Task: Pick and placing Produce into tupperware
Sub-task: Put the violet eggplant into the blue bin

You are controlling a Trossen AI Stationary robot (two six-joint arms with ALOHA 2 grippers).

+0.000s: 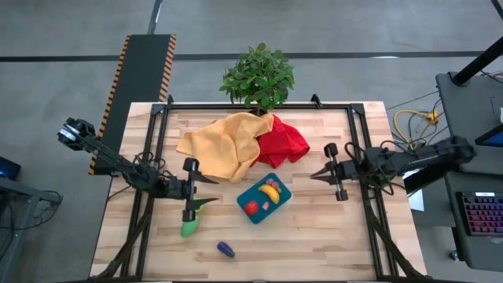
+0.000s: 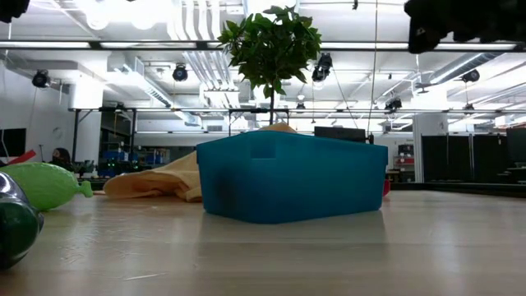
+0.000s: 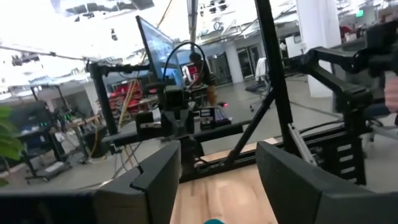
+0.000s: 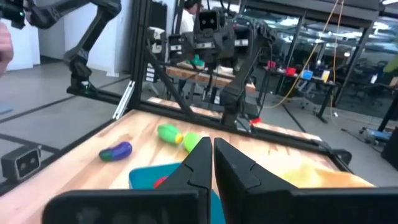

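The teal tupperware (image 1: 277, 200) (image 2: 292, 177) sits mid-table and holds the yellow banana (image 1: 271, 191), the red tomato (image 1: 251, 207) and a small pink piece (image 1: 266, 206). A green piece (image 1: 189, 228) (image 4: 169, 134) and the purple eggplant (image 1: 225, 249) (image 4: 117, 150) lie on the wood nearer the near edge. My left gripper (image 1: 208, 191) (image 3: 217, 180) hovers open just left of the tupperware, above the green piece's far side. My right gripper (image 1: 314, 174) (image 4: 211, 163) is shut, in the air to the right of the tupperware, pointing at it.
A yellow cloth (image 1: 224, 145) and a red cloth (image 1: 283, 141) lie bunched on the table's far half, behind the tupperware. A leafy potted plant (image 1: 258, 75) stands at the far edge. Bare wood (image 1: 330, 236) spreads along the near right side.
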